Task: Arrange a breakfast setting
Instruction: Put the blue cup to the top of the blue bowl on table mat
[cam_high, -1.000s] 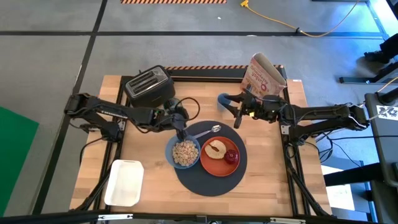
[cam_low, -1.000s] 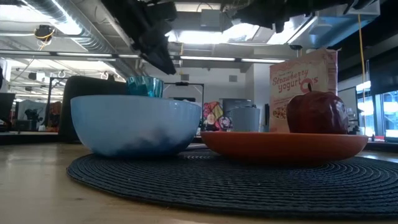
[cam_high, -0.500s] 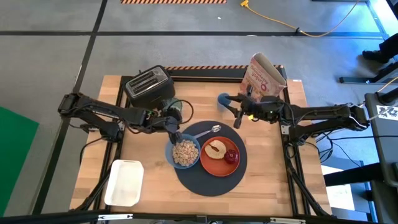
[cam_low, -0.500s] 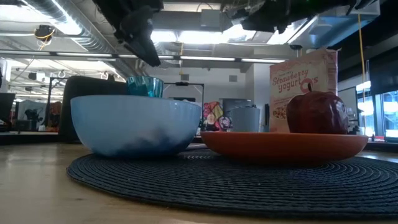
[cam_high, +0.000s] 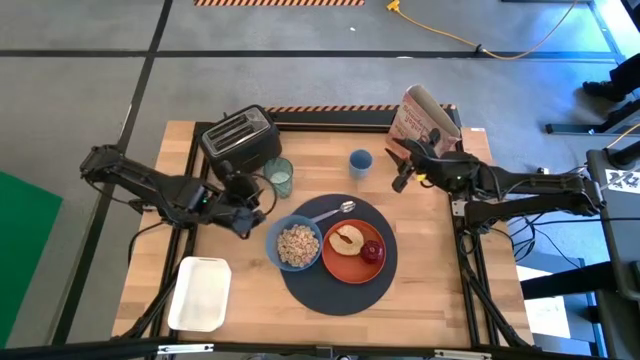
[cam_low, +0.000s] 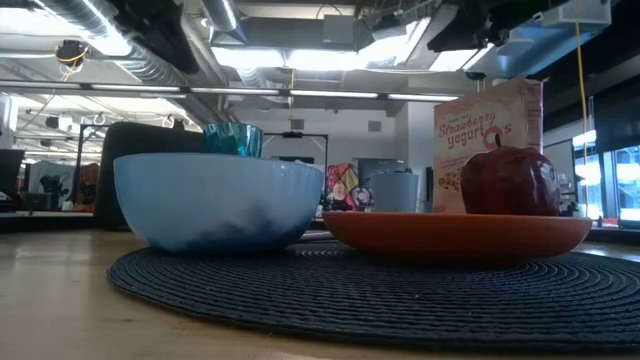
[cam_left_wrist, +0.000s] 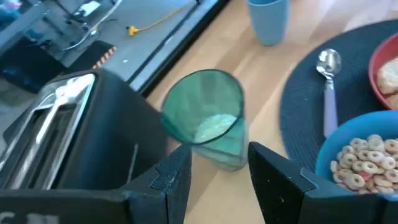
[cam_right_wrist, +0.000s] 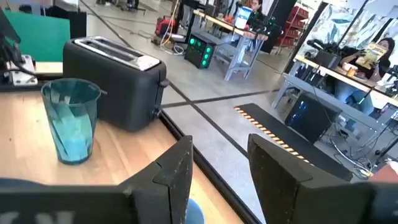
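Observation:
The dark blue-grey round mat (cam_high: 335, 285) lies at the table's middle. On it stand the blue bowl (cam_high: 295, 244) with cereal and the orange plate (cam_high: 345, 262) with food; the metal spoon (cam_high: 331, 211) lies at its far edge. The green tumbler (cam_high: 279, 177) stands upright on the wood between the mat and the toaster. My left gripper (cam_high: 256, 209) is open and empty, just left of the bowl; in the left wrist view the left gripper (cam_left_wrist: 219, 177) faces the tumbler (cam_left_wrist: 208, 118). My right gripper (cam_high: 399, 179) is open and empty, right of a blue cup (cam_high: 360, 162).
The black toaster (cam_high: 240, 138) stands at the far left, close behind the tumbler. A cereal box (cam_high: 425, 118) stands at the far right. A white rectangular tray (cam_high: 200, 293) lies at the near left corner. Bare wood shows along the table's right side.
My left gripper has drawn back from the mat's far left edge toward the table's left edge, and the tumbler now shows standing alone. My right gripper has drawn back from the blue cup toward the table's right edge.

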